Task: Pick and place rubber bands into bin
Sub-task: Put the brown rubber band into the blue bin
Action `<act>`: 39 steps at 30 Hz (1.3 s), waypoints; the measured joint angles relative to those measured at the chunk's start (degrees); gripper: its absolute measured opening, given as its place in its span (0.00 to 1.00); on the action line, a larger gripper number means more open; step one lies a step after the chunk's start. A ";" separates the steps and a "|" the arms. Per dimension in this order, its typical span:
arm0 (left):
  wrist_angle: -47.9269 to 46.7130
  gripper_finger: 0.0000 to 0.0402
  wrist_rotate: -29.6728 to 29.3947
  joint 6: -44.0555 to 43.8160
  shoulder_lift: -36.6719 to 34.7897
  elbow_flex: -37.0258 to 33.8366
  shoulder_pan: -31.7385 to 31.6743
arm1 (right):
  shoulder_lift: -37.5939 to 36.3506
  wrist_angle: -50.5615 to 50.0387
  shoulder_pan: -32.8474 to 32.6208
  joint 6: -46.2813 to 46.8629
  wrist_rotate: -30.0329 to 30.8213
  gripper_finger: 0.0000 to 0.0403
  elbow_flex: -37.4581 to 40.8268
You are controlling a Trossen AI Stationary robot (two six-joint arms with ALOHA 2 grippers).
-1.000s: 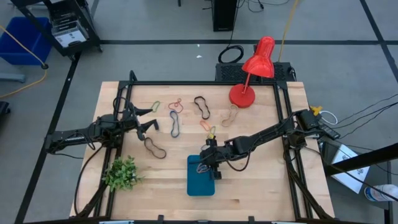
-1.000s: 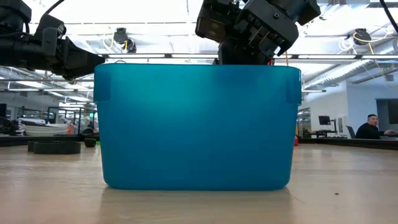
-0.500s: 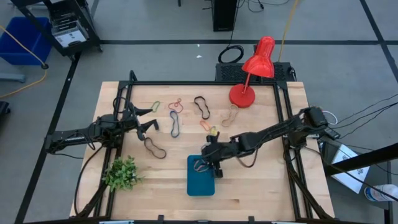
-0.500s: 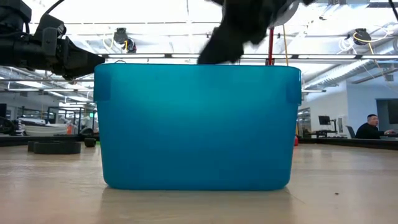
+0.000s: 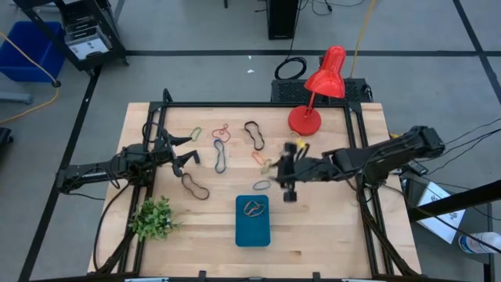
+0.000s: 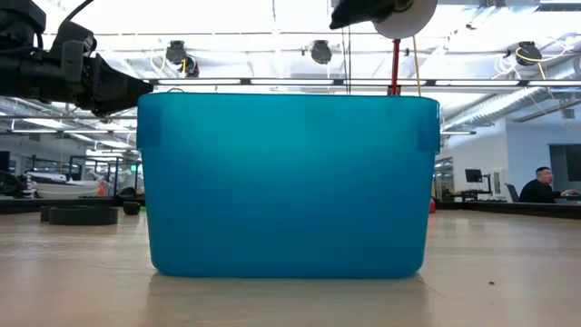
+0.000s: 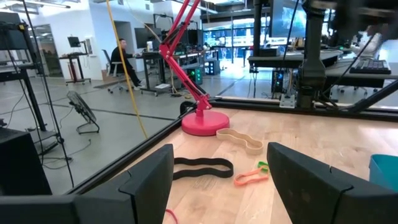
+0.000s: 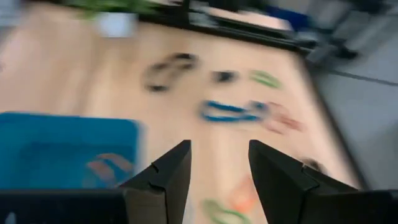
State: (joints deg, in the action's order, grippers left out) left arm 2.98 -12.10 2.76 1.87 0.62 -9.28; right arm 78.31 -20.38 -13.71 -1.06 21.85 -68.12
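Observation:
The teal bin (image 5: 253, 223) stands near the table's front middle with a tan-orange rubber band (image 5: 252, 207) lying on its floor. Several other rubber bands lie flat on the table beyond it: black (image 5: 254, 135), blue (image 5: 220, 155), black (image 5: 195, 186), tan (image 5: 291, 145), orange (image 5: 258, 157), green (image 5: 266, 166), and a dark loop (image 5: 261, 186) just beyond the bin. My right gripper (image 5: 280, 176) is open and empty, above the table beyond the bin's far right corner; its view shows the bin (image 8: 62, 149). My left gripper (image 5: 188, 158) is open and empty at the left.
A red desk lamp (image 5: 309, 117) stands at the far right of the table. A green plant sprig (image 5: 153, 218) lies at the near left. In the low view the bin's wall (image 6: 286, 182) fills the middle and hides the table behind it.
My right gripper has risen out of the bin and gone toward the table's far right, turning as it went. The tan-orange band stays on the bin's floor.

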 joint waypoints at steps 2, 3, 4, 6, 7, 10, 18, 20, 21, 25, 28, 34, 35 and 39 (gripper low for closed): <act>0.00 0.66 0.00 0.00 0.00 0.00 0.00 | -0.96 -1.13 1.96 1.16 2.70 0.39 0.85; 0.00 0.66 0.00 0.00 -0.01 0.00 -0.01 | -1.06 -2.84 3.32 2.26 2.83 0.39 1.01; 0.00 0.66 0.00 0.00 -0.02 0.00 -0.01 | -1.03 -4.79 4.97 3.45 2.57 0.39 1.02; 0.00 0.66 0.00 0.00 -0.02 0.00 -0.01 | -0.26 -7.63 8.73 4.71 1.84 0.39 1.05; 0.00 0.66 0.01 0.00 -0.01 -0.01 -0.01 | 0.36 -8.44 10.60 4.69 1.51 0.39 1.05; -0.02 0.66 0.00 0.00 -0.01 -0.01 0.00 | 2.83 -10.82 16.00 3.52 -1.44 0.39 1.07; -0.11 0.66 0.00 0.01 -0.01 0.00 0.00 | 12.44 -15.85 26.48 0.39 -11.87 0.37 1.09; -0.11 0.66 0.00 0.05 0.00 0.00 0.00 | 14.71 -15.53 28.03 -0.15 -14.38 0.37 1.09; -0.13 0.66 0.00 0.07 -0.02 0.00 0.00 | 15.80 -15.64 28.67 -0.69 -15.93 0.37 1.09; -0.24 0.66 0.00 0.62 -0.02 0.00 0.00 | 19.90 -15.98 30.20 -2.94 -17.68 0.35 1.09; -0.31 0.66 0.00 0.63 0.00 0.00 0.00 | 22.47 -16.26 30.77 -3.06 -18.97 0.34 1.09; -0.50 0.66 0.00 0.66 -0.02 0.00 0.00 | 25.92 -16.28 30.97 -3.41 -22.03 0.31 1.09; -0.51 0.66 0.00 0.66 -0.01 0.00 -0.01 | 26.37 -16.28 30.97 -3.78 -21.97 0.31 1.09; -0.55 0.66 0.00 0.66 -0.01 0.00 -0.02 | 27.52 -16.22 30.99 -4.19 -21.91 0.31 1.08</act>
State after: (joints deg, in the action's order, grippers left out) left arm 2.44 -12.10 3.42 1.86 0.62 -9.30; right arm 105.83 -36.60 17.28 -5.26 -0.05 -67.04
